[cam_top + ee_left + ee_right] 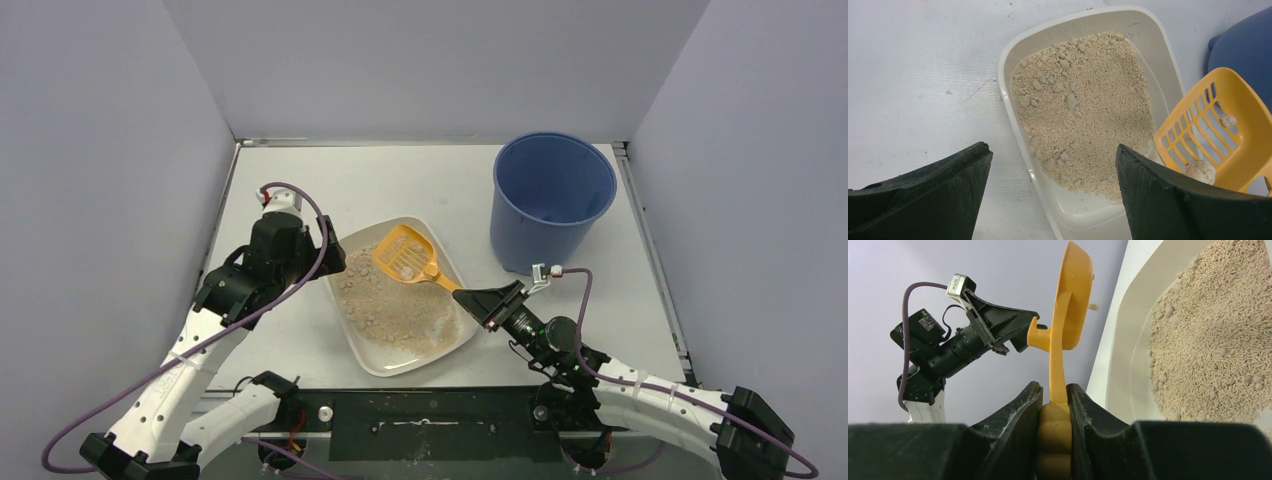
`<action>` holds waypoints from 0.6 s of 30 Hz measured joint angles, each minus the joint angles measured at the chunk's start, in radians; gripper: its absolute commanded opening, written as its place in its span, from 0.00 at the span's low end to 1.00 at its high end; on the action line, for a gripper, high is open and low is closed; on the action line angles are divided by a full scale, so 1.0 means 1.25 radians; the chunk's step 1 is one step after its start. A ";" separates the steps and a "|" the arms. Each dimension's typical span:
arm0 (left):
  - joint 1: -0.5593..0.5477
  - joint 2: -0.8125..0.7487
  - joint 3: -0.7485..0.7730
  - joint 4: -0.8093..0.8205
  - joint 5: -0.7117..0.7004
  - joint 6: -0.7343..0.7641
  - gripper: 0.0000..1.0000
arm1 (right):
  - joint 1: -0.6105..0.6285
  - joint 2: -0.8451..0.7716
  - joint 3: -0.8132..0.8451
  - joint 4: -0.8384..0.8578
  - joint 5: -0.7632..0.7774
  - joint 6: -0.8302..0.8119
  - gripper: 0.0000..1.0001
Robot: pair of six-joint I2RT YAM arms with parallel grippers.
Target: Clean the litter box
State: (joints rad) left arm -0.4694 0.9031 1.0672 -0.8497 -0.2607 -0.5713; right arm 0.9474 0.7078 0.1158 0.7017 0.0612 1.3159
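There is one litter box (400, 355) on the bench (300, 180), about in the middle, turned at an angle. Beige litter (1088, 110) covers most of its floor, and the near end (1075, 212) is almost bare. Many rounded lumps lie in the litter, mostly on its left side; I cannot count them exactly.

There is one orange slotted scoop (405, 255). The right hand (1054, 387) is closed tight on its handle, one finger on each side. The scoop head is over the far right part of the litter box. Whether it touches the litter I cannot tell. In the left wrist view, two pale lumps sit in the scoop (1248, 145): a big one (1200, 170) and a small one (1229, 120).

The left hand (330, 258) is at the left rim of the litter box. Its two fingers (948, 190) stand wide apart and hold nothing.

One blue bucket (530, 245) stands upright at the far right, near the litter box but not touching it.
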 measured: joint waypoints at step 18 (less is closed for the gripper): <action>0.000 -0.001 -0.007 0.001 -0.021 0.030 0.92 | -0.025 -0.094 0.147 -0.132 0.062 -0.057 0.00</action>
State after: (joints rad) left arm -0.4694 0.9020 1.0588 -0.8486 -0.2867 -0.5339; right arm 0.9157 0.5903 0.3000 0.5365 0.1387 1.2442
